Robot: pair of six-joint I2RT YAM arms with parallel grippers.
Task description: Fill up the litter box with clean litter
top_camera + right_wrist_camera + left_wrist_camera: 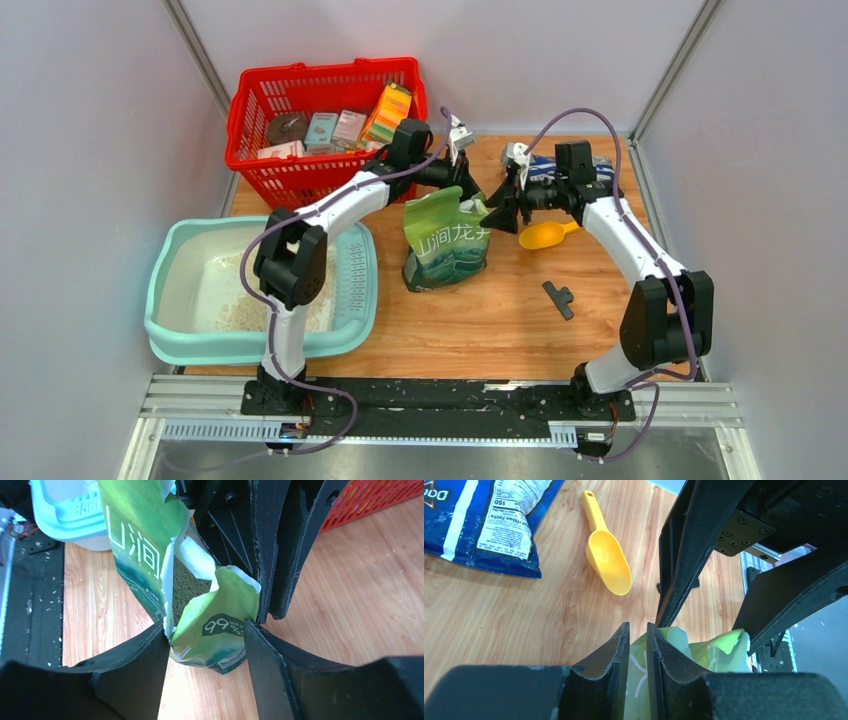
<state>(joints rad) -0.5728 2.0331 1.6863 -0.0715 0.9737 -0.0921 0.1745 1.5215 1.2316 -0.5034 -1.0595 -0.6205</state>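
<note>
1 grip only: left jaws pinch the green litter bag (445, 250) top, right jaws apart around its flap. Your litter box (356, 285) sits well left, clean litter (238, 315) thin inside. Tilt early, you spill onto desk (480, 330).

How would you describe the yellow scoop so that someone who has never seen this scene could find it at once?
On the wooden table, look to the right of the green bag, toward the far right corner. There, in front of a blue snack packet, lies the yellow scoop: the only yellow thing lying on the wood, with a handle.
</note>
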